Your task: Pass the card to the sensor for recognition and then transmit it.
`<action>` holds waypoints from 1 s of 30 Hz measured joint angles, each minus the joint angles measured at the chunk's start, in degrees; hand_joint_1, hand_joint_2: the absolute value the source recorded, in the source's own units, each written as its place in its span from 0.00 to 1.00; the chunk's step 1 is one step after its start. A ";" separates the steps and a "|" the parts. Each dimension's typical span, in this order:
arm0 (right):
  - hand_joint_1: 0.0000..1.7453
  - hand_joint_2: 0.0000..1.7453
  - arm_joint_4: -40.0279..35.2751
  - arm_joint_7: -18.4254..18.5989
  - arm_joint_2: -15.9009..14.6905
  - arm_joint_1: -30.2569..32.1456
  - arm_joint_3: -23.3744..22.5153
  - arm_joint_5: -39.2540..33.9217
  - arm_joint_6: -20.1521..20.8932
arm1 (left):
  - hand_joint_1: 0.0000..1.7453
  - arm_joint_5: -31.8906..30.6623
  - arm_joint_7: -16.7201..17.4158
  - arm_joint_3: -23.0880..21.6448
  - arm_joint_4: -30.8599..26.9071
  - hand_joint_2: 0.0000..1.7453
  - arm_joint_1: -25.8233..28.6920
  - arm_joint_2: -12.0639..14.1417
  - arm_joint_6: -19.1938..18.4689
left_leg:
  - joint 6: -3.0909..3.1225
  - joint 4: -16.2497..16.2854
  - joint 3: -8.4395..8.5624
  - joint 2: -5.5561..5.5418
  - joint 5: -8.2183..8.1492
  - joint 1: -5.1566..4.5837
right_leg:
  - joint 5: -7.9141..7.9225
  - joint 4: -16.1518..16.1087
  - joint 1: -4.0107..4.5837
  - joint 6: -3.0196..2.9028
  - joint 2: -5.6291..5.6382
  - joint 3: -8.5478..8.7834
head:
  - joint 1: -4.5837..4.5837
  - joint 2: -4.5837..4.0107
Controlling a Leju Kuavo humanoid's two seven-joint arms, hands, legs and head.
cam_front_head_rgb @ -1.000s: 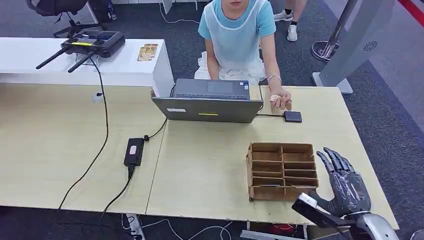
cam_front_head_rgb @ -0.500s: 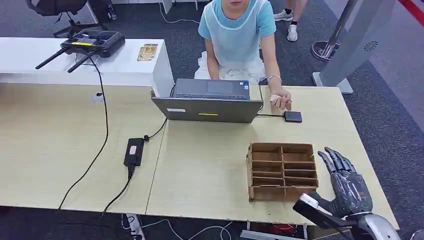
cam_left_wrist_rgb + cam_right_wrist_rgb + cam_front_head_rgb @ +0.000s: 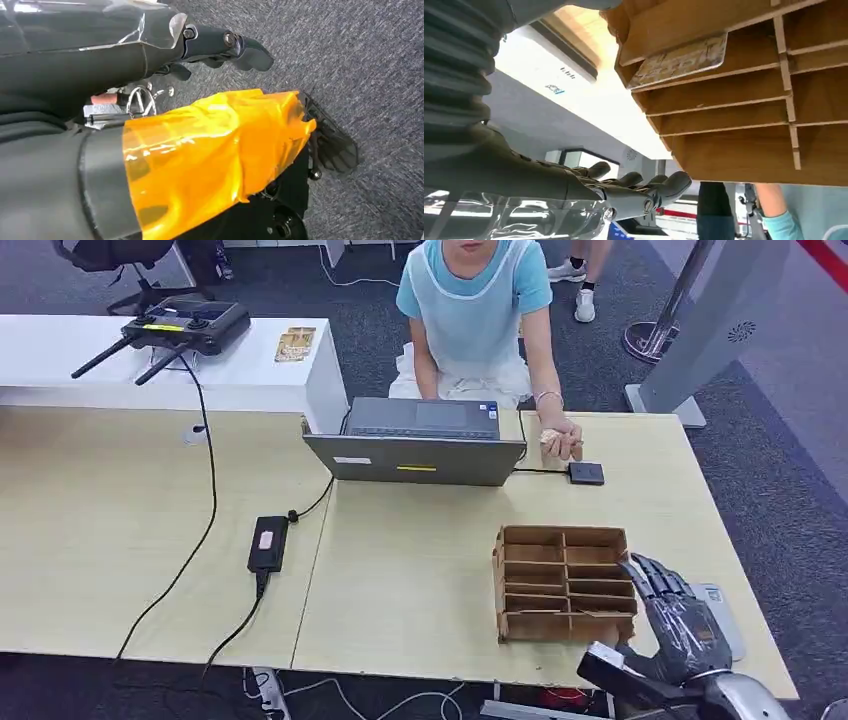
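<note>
- Thin rectangular card with pale printed face [image 3: 679, 59]: stands on edge in a slot of the brown wooden compartment rack [image 3: 563, 583], one edge showing at the open top.
- Small flat black square sensor [image 3: 586, 473]: on tabletop, beside laptop, cabled.

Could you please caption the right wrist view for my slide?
Robot's open right hand beside the wooden slotted rack, a card standing in one compartment.
</note>
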 joint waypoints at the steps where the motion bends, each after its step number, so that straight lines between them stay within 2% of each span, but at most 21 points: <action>1: 0.00 1.00 0.00 0.02 -0.02 -0.01 0.26 0.00 0.02 | 0.00 -0.26 0.11 -0.20 0.00 0.00 0.00 0.02 -0.11 | 0.00 0.00 0.00 0.00 0.00 0.00 | 0.00 0.00 0.00 0.00 0.00 0.00 | 0.00 -0.02; 18: 0.00 1.00 1.27 0.17 -0.02 -1.48 3.63 1.05 -1.07 | 0.00 -3.19 0.83 -3.39 0.00 0.00 0.04 0.48 -0.98 | 0.00 0.00 -0.02 -0.01 0.00 0.00 | 0.00 0.00 0.00 0.00 -0.01 0.00 | 0.00 0.00; 24: 0.10 1.00 1.53 0.17 0.02 -1.84 4.02 1.82 -1.31 | 0.00 -4.26 1.01 -3.98 0.00 0.00 0.06 0.57 -1.27 | 0.00 0.00 -0.02 -0.01 0.00 0.00 | 0.00 0.00 0.00 0.00 -0.01 0.00 | -0.02 0.00; 26: 0.18 1.00 1.79 0.00 0.15 -2.12 4.22 1.92 -1.57 | 0.00 -5.22 1.42 -4.76 0.00 0.00 0.08 0.74 -1.64 | 0.00 0.00 -0.02 -0.01 0.00 0.00 | 0.00 0.00 0.00 0.00 -0.01 0.00 | 0.00 -0.02; 28: 0.34 1.00 2.01 -0.18 0.24 -2.40 4.33 1.97 -1.77 | 0.00 -5.68 1.55 -5.22 0.00 0.00 0.09 0.85 -1.90 | 0.00 0.00 -0.02 -0.01 0.00 0.00 | 0.00 0.00 0.00 0.00 -0.01 0.00 | 0.00 0.00; 29: 0.35 1.00 2.12 -0.17 0.28 -2.50 4.41 1.97 -1.86 | 0.00 -6.00 1.79 -5.46 0.00 0.00 0.08 0.92 -2.01 | 0.00 0.00 -0.02 -0.01 0.00 0.00 | 0.00 0.01 0.00 0.00 -0.01 0.00 | -0.02 -0.02; 30: 0.42 1.00 2.21 -0.24 0.33 -2.64 4.50 2.01 -1.95 | 0.00 -6.31 1.86 -5.70 0.00 0.00 0.09 0.94 -2.08 | 0.00 0.00 -0.02 -0.01 0.00 0.00 | 0.00 0.01 0.00 0.00 -0.01 0.00 | 0.00 -0.02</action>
